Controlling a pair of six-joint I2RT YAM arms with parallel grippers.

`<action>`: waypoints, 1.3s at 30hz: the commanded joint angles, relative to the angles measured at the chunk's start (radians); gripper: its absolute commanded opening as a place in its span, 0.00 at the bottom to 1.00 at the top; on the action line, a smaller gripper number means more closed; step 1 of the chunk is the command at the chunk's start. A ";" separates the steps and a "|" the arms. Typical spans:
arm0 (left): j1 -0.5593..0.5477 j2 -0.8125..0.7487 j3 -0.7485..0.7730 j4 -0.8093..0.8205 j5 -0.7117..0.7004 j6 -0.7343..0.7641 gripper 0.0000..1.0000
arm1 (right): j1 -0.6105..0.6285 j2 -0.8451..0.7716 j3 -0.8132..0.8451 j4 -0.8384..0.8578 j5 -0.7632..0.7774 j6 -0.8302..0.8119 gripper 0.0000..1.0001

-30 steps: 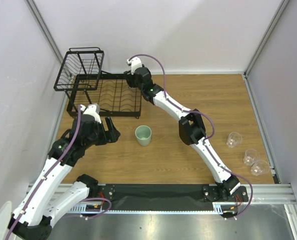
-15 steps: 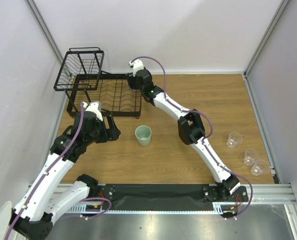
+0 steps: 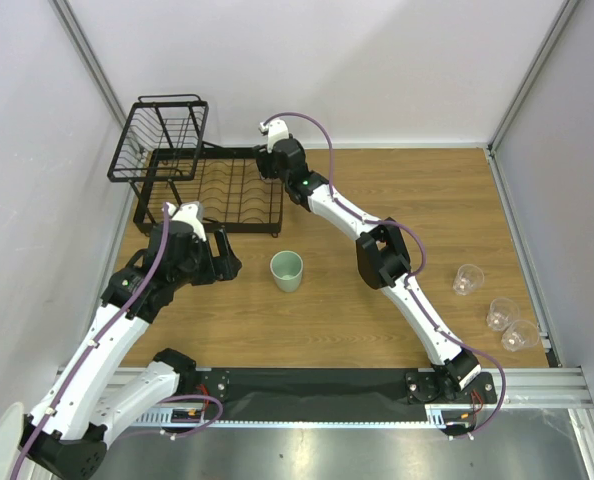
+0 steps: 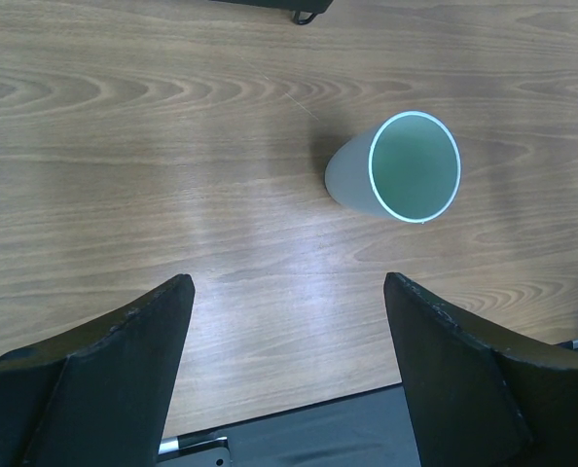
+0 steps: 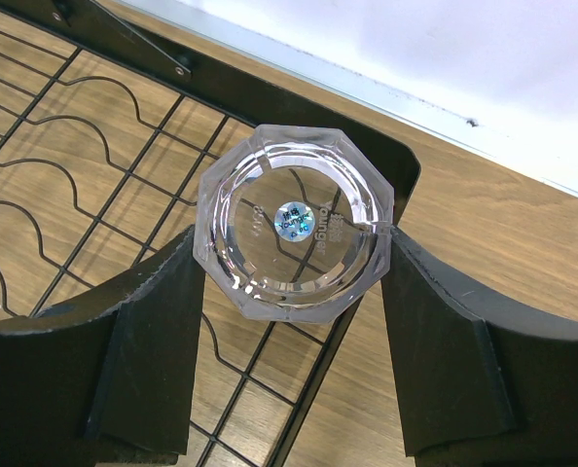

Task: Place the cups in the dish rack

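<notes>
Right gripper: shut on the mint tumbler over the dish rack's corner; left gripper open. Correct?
Wrong cup: the right gripper is shut on a clear glass cup, per the right wrist view. It is over the dish rack corner, and the left gripper is open.

Top camera overhead from near edge, whole table (image 3: 447, 200). Wrist cameras close, downward: left shares tumbler (image 4: 406, 167), right shares rack (image 5: 233, 86).

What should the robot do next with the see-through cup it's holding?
Probably lower it gently. The right claw grips the clear octagonal glass cup just inside a corner of the black wire dish rack, seemingly above the wires, so easing down should come before letting go.
</notes>
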State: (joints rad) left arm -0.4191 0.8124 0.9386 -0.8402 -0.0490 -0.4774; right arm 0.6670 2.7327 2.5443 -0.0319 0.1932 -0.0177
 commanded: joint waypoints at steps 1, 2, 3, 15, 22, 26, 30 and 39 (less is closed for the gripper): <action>0.011 -0.007 0.035 0.020 0.006 0.013 0.85 | -0.004 0.012 0.036 0.073 -0.008 0.013 0.32; 0.009 -0.009 0.037 0.021 0.009 0.014 0.85 | -0.004 0.012 0.036 0.072 -0.009 0.013 0.33; 0.011 -0.007 0.037 0.020 0.011 0.013 0.85 | -0.004 0.015 0.034 0.072 -0.011 0.013 0.34; 0.013 -0.021 0.034 0.010 0.024 0.019 0.85 | -0.003 0.019 0.039 0.075 -0.014 0.013 0.77; 0.017 -0.028 0.039 0.000 0.031 0.037 0.86 | 0.009 0.006 0.039 0.064 -0.005 -0.018 1.00; 0.023 -0.018 0.051 0.006 0.040 0.065 0.86 | 0.014 -0.028 0.056 0.056 0.008 -0.021 1.00; 0.032 0.010 0.078 0.023 0.072 0.092 0.86 | 0.020 -0.119 0.028 0.035 0.025 0.013 1.00; 0.036 0.091 0.150 0.052 0.178 0.082 0.77 | -0.027 -0.464 -0.083 -0.293 -0.080 0.318 1.00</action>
State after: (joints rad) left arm -0.3920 0.8967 1.0386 -0.8253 0.0589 -0.4084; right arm 0.6712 2.4905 2.4779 -0.2401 0.1566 0.1566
